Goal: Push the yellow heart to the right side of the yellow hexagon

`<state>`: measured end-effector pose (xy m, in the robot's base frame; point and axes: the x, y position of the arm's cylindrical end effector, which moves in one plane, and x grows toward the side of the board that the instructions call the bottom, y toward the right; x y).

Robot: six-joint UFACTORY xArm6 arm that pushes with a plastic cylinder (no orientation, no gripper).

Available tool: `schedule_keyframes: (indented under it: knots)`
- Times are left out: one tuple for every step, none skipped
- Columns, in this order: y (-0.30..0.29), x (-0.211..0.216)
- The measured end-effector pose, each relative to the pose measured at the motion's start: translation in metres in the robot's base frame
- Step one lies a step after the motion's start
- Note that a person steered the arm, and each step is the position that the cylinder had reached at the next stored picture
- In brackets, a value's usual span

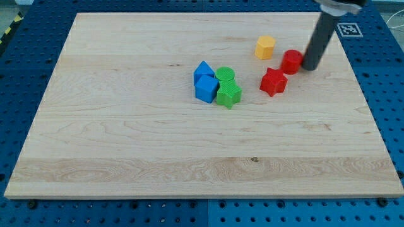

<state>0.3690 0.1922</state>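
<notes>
The yellow hexagon (265,47) lies on the wooden board (126,145) at the view's upper right. No yellow heart shows anywhere in the view. My tip (310,65) rests on the board to the right of and slightly below the hexagon. It is right against the right side of a red cylinder (291,61), and the dark rod slants up to the view's top right. A red star (273,81) lies just below and to the left of the red cylinder.
A tight cluster sits near the board's middle: a blue block (202,70), a second blue block (206,89), a green cylinder (225,75) and a green star (228,94). The board's right edge (366,101) is close to my tip.
</notes>
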Motion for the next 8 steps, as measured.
schedule_keyframes:
  knots:
    - [-0.043, 0.0]
    - [-0.059, 0.0]
    - [-0.013, -0.004]
    - [0.05, -0.004]
    - [0.088, -0.01]
    - [0.093, -0.027]
    - [0.082, -0.033]
    - [0.048, -0.026]
